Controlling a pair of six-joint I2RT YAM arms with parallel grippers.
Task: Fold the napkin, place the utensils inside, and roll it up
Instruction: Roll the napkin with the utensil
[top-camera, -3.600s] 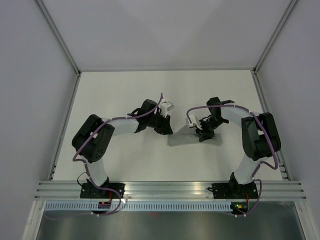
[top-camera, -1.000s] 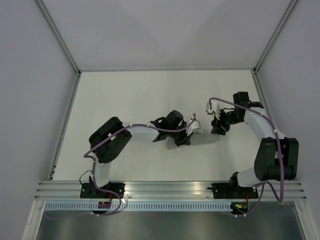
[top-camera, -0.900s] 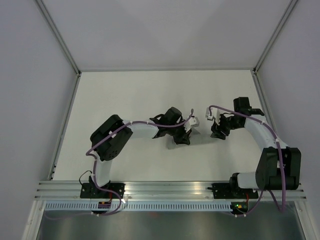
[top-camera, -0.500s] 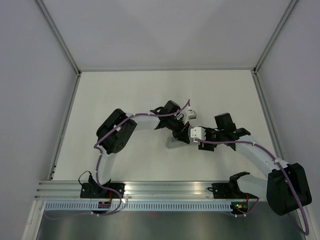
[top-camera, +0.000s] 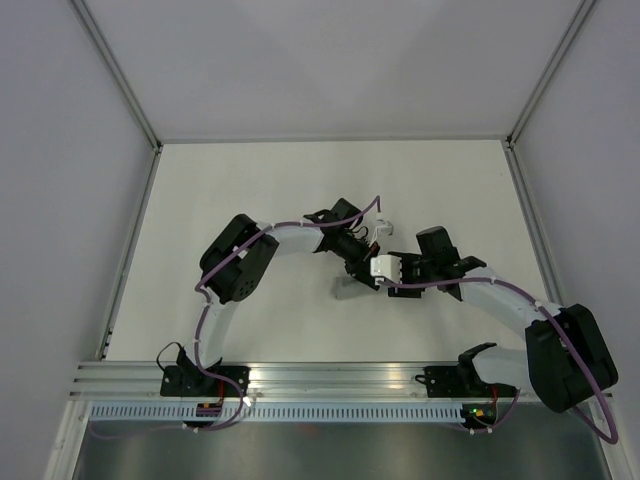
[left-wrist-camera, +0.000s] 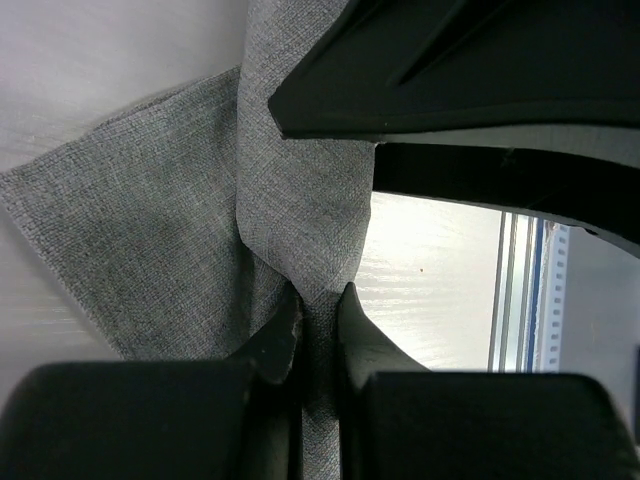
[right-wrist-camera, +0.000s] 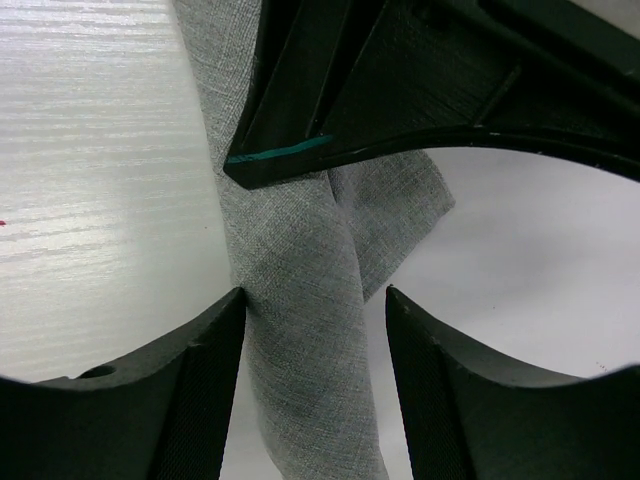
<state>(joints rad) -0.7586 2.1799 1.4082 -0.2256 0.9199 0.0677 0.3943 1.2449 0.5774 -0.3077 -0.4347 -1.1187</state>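
Grey woven napkin (left-wrist-camera: 170, 230) at mid-table, a little right of centre, bunched and drawn up into a narrow ridge rather than lying flat. From above, only a small patch of napkin (top-camera: 347, 291) showing on the white table (top-camera: 250, 190), just on the near side of the two wrists and mostly hidden beneath them. Left gripper (left-wrist-camera: 318, 305) clamped on it: both fingers (left-wrist-camera: 275, 340) pressed together over a gathered fold, only fabric between them, looser cloth spreading away to the left in the wrist view. Right gripper (right-wrist-camera: 315, 295) reaching in from the right, tip to tip with the left gripper, jaws standing apart and the twisted strip of napkin running down between them. One finger (right-wrist-camera: 205, 380) of that pair right at the cloth's edge, contact hard to judge; the other clear of it, bare table visible in the gap. No grip there. Left arm (top-camera: 285, 238) and right arm (top-camera: 500, 298) both bent inward toward the centre.
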